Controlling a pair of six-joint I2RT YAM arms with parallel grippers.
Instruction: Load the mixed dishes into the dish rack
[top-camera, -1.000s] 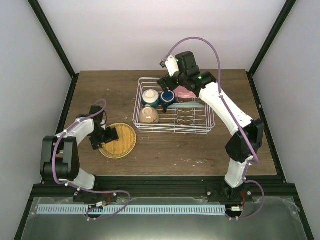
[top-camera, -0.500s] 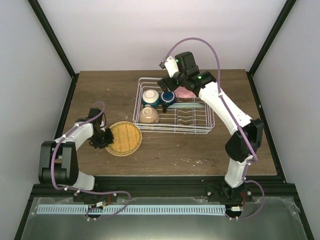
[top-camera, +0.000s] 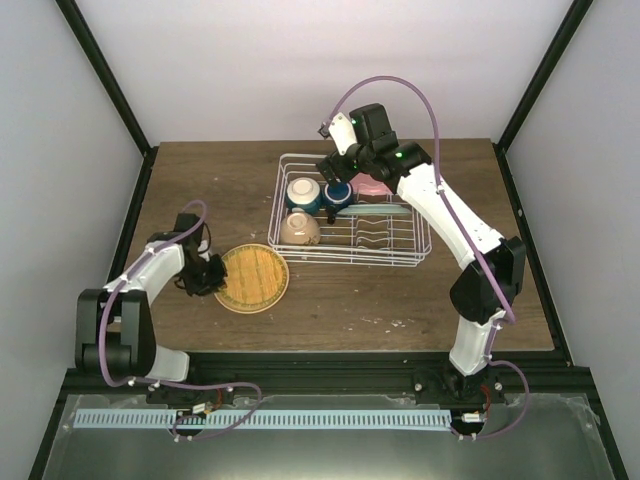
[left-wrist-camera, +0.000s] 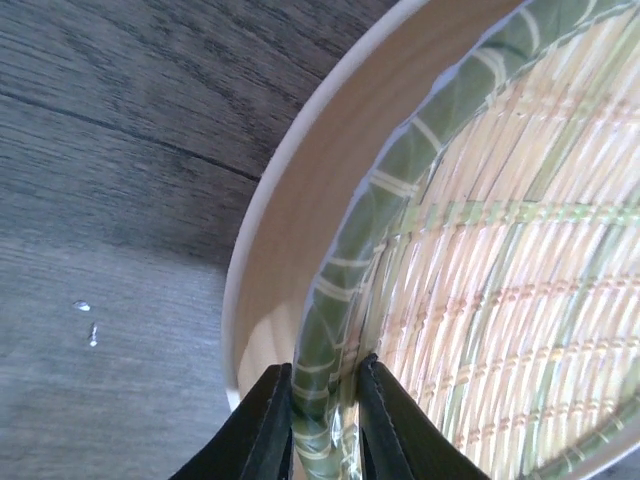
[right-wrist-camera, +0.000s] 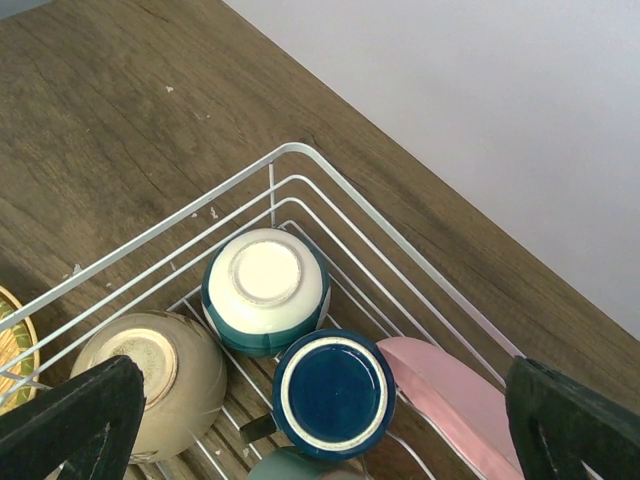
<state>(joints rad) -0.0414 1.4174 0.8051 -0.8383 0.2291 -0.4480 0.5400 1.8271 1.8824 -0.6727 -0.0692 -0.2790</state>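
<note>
The tan-yellow woven plate (top-camera: 253, 278) sits on the table left of the dish rack (top-camera: 420, 250). My left gripper (top-camera: 208, 277) is shut on its left edge; in the left wrist view both fingers pinch the green-banded rim (left-wrist-camera: 345, 330) of the plate (left-wrist-camera: 480, 250). Upside down in the rack (right-wrist-camera: 290, 150) are the white-and-blue bowl (right-wrist-camera: 265, 290), the cream bowl (right-wrist-camera: 150, 375) and the dark blue mug (right-wrist-camera: 333, 390). The pink plate (right-wrist-camera: 450, 390) stands on edge beside the mug. My right gripper (right-wrist-camera: 322, 368) hangs wide open and empty above the mug (top-camera: 335, 194).
A pale green dish (top-camera: 370, 212) lies across the rack's prongs. Dark frame posts stand at the table's left edge (top-camera: 135, 215) and right edge. A black rail (top-camera: 320, 375) runs along the near side by the arm bases.
My left gripper has closed on the woven plate's rim, and the plate has shifted slightly right, toward the rack. The right arm has not moved.
</note>
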